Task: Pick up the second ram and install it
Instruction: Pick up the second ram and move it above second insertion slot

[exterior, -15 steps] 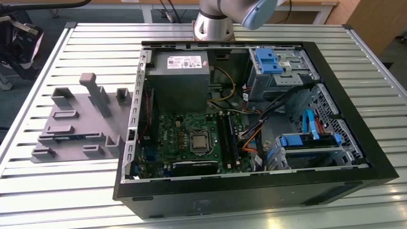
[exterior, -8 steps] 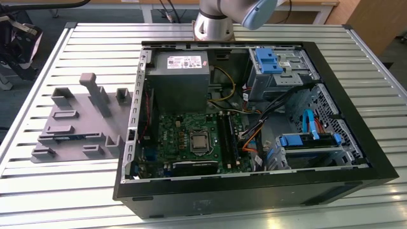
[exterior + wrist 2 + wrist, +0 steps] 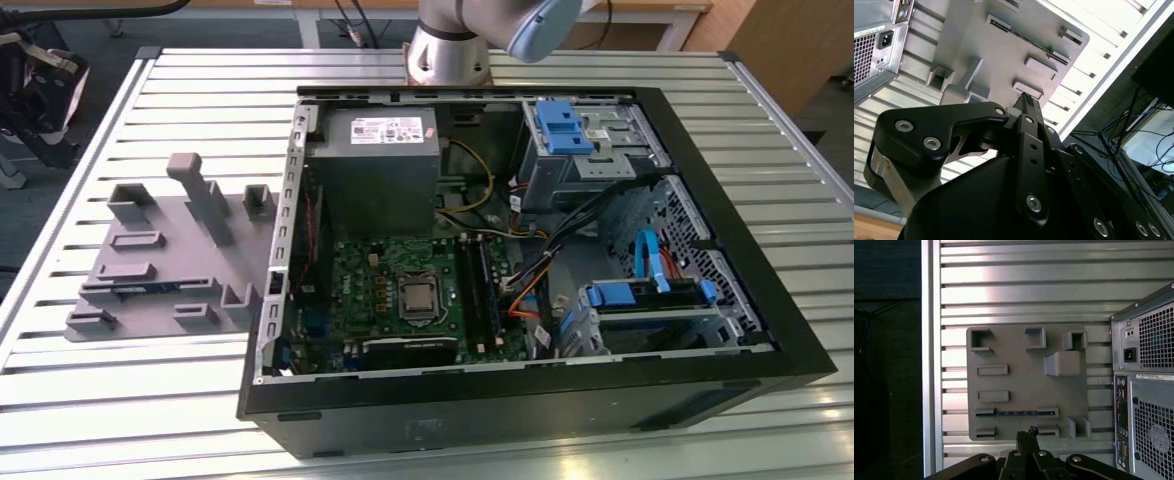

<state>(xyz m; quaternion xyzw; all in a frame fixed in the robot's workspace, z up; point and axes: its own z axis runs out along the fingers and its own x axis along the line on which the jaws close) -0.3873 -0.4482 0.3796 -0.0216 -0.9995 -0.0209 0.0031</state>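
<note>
The second ram (image 3: 1016,413) is a slim dark green stick standing on edge between two holders of the gray fixture plate (image 3: 1019,380). In the second wrist view the ram (image 3: 1040,46) is a dark strip across the plate. In the exterior view the ram (image 3: 139,289) sits low on the fixture, at the exterior view's left. My gripper (image 3: 1027,432) hangs high above the fixture, close to the ram's row, with its fingers pressed together and nothing between them. In the second wrist view the gripper (image 3: 1026,100) points down at the plate.
An open computer case (image 3: 747,250) lies on the slatted metal table (image 3: 200,80), with the motherboard's black memory slots (image 3: 478,290) near its middle. Its rear panel (image 3: 1149,390) borders the fixture. The arm's base (image 3: 447,50) stands behind the case. The table edge (image 3: 929,360) is close to the fixture.
</note>
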